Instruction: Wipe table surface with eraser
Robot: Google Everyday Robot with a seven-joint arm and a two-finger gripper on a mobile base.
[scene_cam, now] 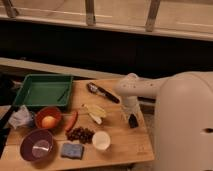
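The light-brown wooden table surface (122,147) fills the lower left of the camera view. My gripper (133,121) points down at the table's right side, under the white arm that reaches in from the right. It is shut on a small black block, the eraser (133,122), which rests against the wood. The arm's wrist hides the upper part of the gripper.
A green tray (42,90) sits at the back left, and a black-handled utensil (102,93) lies behind centre. Yellow peel pieces (95,112), a red chilli (72,120), dark berries (80,134), a white cup (101,140), a blue-grey sponge (71,150), an orange bowl (48,118) and a purple bowl (36,147) crowd the left and middle.
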